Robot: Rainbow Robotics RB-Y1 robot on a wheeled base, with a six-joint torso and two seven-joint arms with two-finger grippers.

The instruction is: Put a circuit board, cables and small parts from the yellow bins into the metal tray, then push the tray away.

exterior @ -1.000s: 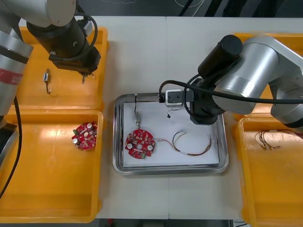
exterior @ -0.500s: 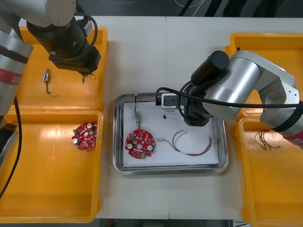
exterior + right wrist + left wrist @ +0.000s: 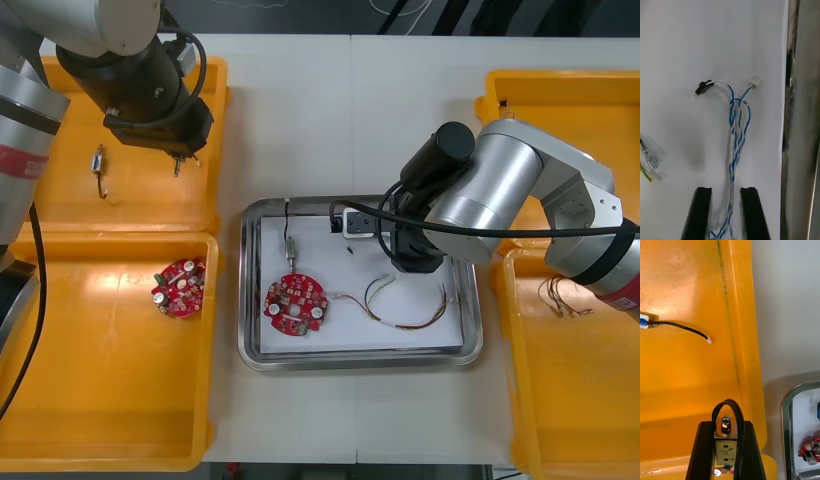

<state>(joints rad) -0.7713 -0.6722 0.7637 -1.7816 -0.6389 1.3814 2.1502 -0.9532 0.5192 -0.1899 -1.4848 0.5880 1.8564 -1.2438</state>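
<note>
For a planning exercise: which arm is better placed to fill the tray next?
Right: the right gripper, opening at the blue and white cable, is over the tray. The left gripper holds a small metal part over a bin.

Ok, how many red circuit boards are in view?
2. One lies in the metal tray, the other in the near left yellow bin. The left arm and right arm cover parts of other bins, so more may be hidden.

Left arm (image 3: 25, 100) and right arm (image 3: 520, 180) — silver-grey cylinders ending in black wrists; a black arm cable (image 3: 40, 290) loops beside each, a red band (image 3: 18, 160) marks the left; flat black fingers (image 3: 700, 213).
</note>
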